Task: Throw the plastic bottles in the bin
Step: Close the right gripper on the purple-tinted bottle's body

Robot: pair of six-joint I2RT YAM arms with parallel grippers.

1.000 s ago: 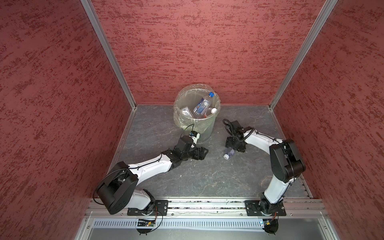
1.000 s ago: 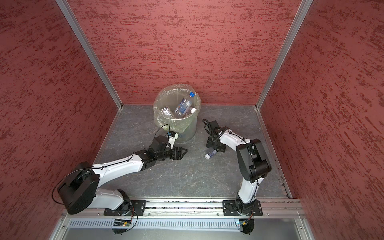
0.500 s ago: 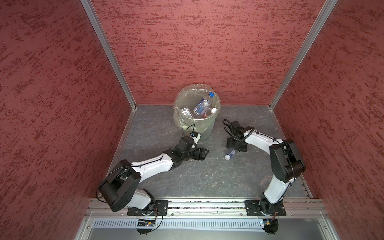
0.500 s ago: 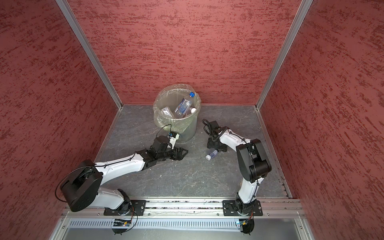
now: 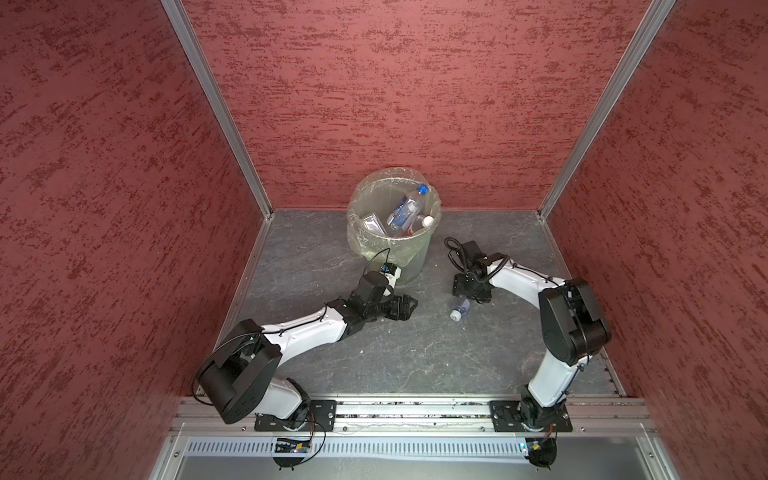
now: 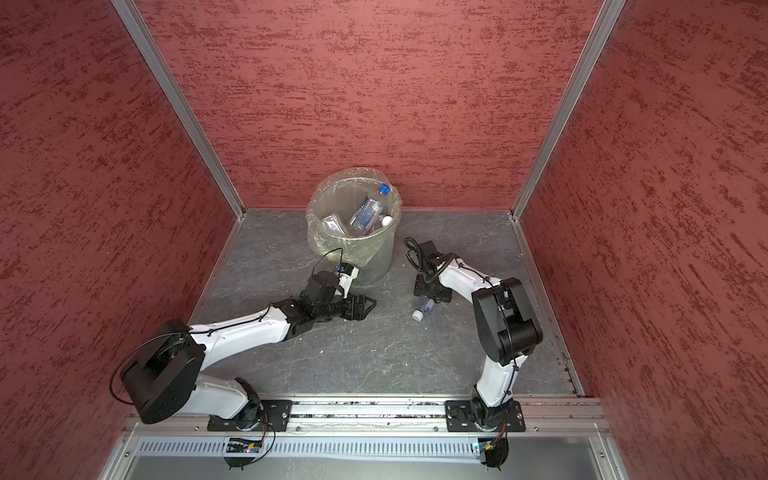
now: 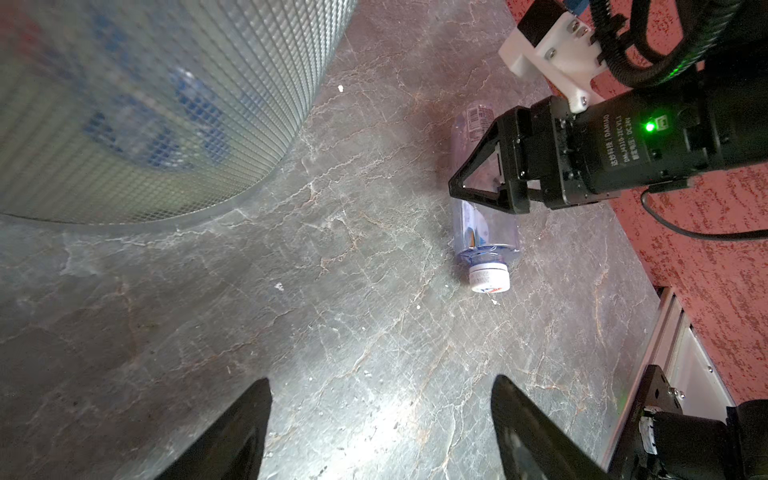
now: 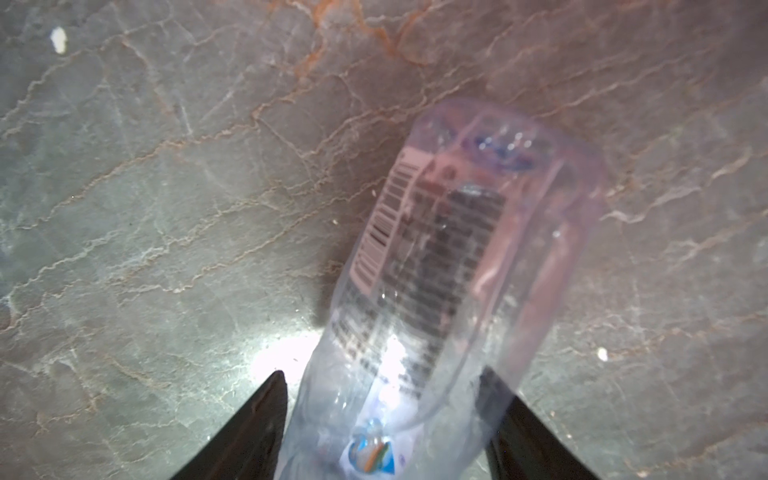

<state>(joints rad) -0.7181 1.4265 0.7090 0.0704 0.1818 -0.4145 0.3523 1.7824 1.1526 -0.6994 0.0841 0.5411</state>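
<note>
One bottle (image 5: 460, 308) lies on its side on the counter (image 5: 374, 365), right of centre in both top views, its white cap toward the lower edge. Several more bottles (image 5: 405, 210) sit inside the bin (image 5: 415, 257) at upper centre. The right wrist view shows the right end effector (image 8: 384, 376) astride the lying bottle, jaws apart, with a gap on one side (grip unconfirmed). The left end effector (image 7: 380, 386) is wide apart and empty, low beside the bin. The left arm stretches low across the counter. The right elbow is raised and its wrist points down.

"damiao" on right arm's motor (image 7: 614, 143)
</note>
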